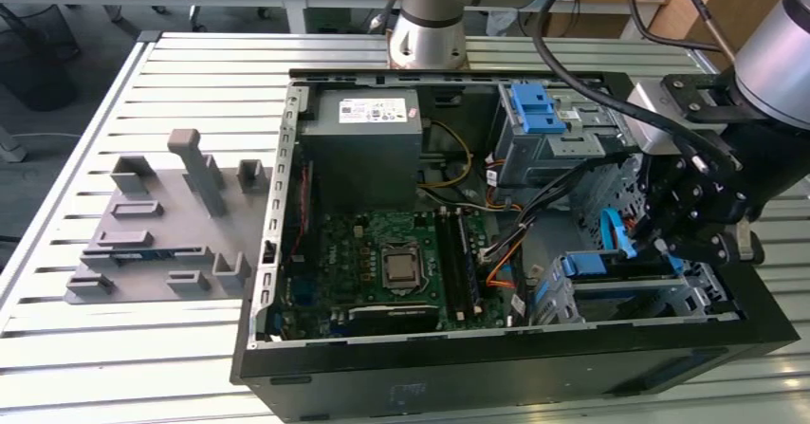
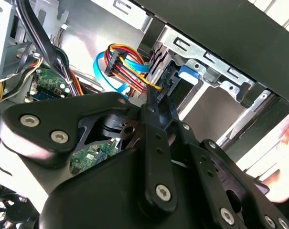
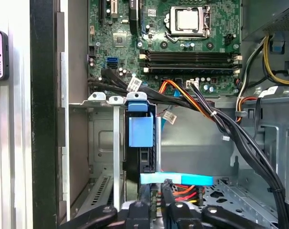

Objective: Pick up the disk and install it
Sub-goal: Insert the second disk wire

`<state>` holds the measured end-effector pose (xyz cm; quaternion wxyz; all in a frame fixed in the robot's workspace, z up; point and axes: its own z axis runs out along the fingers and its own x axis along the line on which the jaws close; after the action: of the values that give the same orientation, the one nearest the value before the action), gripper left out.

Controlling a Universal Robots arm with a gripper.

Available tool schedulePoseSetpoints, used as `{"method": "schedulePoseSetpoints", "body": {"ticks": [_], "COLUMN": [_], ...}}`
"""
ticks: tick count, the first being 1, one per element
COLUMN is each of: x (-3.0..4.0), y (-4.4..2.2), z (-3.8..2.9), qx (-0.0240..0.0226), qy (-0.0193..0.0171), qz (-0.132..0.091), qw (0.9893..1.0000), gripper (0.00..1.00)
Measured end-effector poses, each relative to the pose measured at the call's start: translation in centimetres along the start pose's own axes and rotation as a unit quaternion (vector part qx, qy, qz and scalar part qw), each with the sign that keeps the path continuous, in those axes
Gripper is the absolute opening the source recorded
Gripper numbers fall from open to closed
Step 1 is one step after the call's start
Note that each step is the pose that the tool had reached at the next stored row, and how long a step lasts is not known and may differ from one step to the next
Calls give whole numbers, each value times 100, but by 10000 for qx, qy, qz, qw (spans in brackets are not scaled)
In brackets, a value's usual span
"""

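Right, gripper [image 1: 671, 244]: down inside the open computer case [image 1: 506, 377], at the corner on the exterior view's right, over the lower drive cage [image 1: 703, 296]. Cannot tell whether it is spread or closed, or whether it pinches anything.
Cables: a bundle of red, orange and blue leads [image 2: 123, 67] sits right at the gripper [image 2: 158, 98] in the second wrist view. A flat light-blue cable [image 3: 192, 180] runs across just ahead of the gripper [image 3: 156, 212] in the first wrist view.
Disk [image 3: 140, 131]: standing on edge in a slot of the lower drive cage [image 3: 99, 138], with its blue carrier tab at the cage's open end and a dark slab below it. The exterior view shows the blue frame [image 1: 608, 265] in that same cage, just beside the gripper.
Step in hand: my read is late install, since the disk is in the bay rather than out on the table. I can't tell whether it is fully seated.
What it calls for: as a judgement, a straight push along the slot rails, with the leads kept out of the slot mouth. A snagged or crushed lead looks like the main risk.
Motherboard [image 3: 182, 43]: beyond the cage, apart from the gripper, with more black and orange wiring draped across its near edge.
Upper cage with blue latch [image 1: 544, 120]: further back, untouched.
Grey box with white sticker [image 1: 367, 139]: back corner of the case, well apart.
Grey fixture [image 1: 165, 225]: out on the slatted table [image 1: 127, 367], on the exterior view's left, with no drive on it.
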<state>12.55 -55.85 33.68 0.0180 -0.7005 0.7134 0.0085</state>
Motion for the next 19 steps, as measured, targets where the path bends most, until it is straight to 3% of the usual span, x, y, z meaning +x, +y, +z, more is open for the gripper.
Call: {"method": "schedulePoseSetpoints", "body": {"ticks": [7,19], "x": [-1,-3], "y": [-24,-25], "z": [-24,-60], "qx": [-48,-29], "qy": [-21,-20], "qz": [2,-2], "qw": [10000,10000], "gripper": [24,24]}}
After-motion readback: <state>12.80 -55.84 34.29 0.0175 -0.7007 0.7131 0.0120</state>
